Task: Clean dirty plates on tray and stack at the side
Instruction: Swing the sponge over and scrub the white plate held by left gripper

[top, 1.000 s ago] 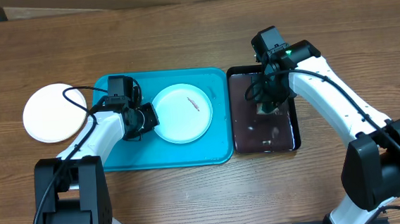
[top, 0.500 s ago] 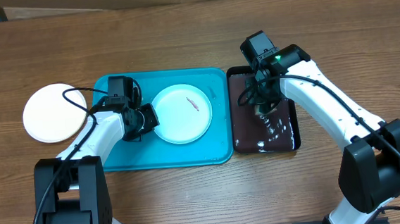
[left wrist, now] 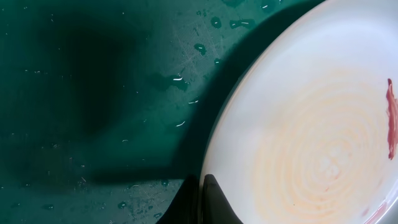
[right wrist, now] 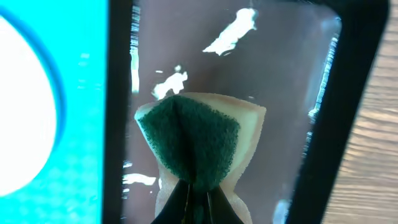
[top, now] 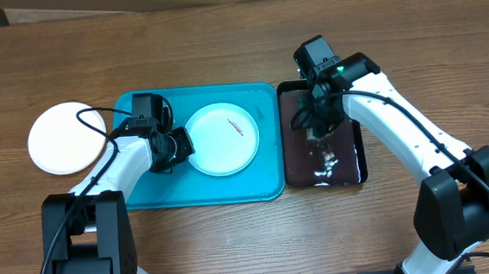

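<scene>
A pale plate [top: 221,139] lies on the turquoise tray [top: 144,187] and carries a small red smear. My left gripper [top: 176,147] is shut on the plate's left rim. In the left wrist view its fingertips [left wrist: 203,198] pinch the rim of the plate [left wrist: 311,124] over the wet tray [left wrist: 93,93]. A white plate [top: 65,137] lies on the table left of the tray. No yellow-green rimmed plate shows. My right gripper [top: 317,132] is shut on a green and yellow sponge [right wrist: 193,140] and holds it over the black bin [top: 358,174].
The black bin [right wrist: 348,93] stands right against the tray's right side and holds murky water with bright ripples. The right wrist view shows the tray's edge [right wrist: 87,137] and part of the plate [right wrist: 25,112] at the left. Bare wooden table surrounds everything.
My right gripper has moved a little left with the sponge. The water ripples have shifted. The left arm and plate have not moved.
</scene>
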`<act>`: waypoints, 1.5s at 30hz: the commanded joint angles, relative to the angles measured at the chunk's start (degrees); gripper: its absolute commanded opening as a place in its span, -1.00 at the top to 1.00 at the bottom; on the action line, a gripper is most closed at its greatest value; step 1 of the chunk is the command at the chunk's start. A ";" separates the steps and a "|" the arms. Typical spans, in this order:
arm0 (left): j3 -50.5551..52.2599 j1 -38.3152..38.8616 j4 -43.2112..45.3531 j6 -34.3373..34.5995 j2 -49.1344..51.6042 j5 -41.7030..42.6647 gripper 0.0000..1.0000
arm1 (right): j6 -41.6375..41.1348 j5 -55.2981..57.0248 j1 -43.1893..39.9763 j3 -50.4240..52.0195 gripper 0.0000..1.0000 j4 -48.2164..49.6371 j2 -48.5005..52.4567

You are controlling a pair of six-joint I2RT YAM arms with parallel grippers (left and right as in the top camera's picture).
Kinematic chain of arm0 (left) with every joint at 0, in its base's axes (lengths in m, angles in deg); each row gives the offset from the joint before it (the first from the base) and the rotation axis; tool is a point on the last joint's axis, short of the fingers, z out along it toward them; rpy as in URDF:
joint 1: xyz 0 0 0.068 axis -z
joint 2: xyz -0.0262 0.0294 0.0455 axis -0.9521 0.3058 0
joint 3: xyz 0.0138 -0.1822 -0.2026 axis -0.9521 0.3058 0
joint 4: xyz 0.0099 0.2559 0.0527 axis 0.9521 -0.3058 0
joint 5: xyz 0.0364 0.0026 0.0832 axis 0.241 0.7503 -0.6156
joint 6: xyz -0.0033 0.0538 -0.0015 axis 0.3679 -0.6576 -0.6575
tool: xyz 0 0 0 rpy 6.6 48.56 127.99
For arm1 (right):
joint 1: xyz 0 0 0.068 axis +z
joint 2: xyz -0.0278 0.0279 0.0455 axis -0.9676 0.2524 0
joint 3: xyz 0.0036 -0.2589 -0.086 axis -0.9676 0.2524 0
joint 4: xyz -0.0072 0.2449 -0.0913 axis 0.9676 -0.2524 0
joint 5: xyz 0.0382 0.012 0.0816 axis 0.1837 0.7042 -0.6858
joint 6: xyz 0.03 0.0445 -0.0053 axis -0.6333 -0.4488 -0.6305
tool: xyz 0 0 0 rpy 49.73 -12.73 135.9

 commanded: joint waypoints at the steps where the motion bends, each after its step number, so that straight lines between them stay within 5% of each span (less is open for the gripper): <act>1: 0.87 0.15 -0.59 0.39 0.61 -1.03 0.91 | 0.87 -7.63 0.35 -5.99 0.93 -0.20 -0.92; 11: 0.87 0.15 -0.37 0.42 0.61 -1.03 0.92 | 1.11 -14.53 9.75 -10.34 0.93 7.28 -0.35; 21: 0.87 0.15 -0.42 0.39 0.61 -1.03 0.92 | 10.43 16.85 22.71 -9.77 0.93 15.04 8.09; 45: 0.87 0.15 -0.46 0.39 0.61 -1.03 0.91 | 13.42 13.79 19.98 -8.76 0.93 22.93 23.12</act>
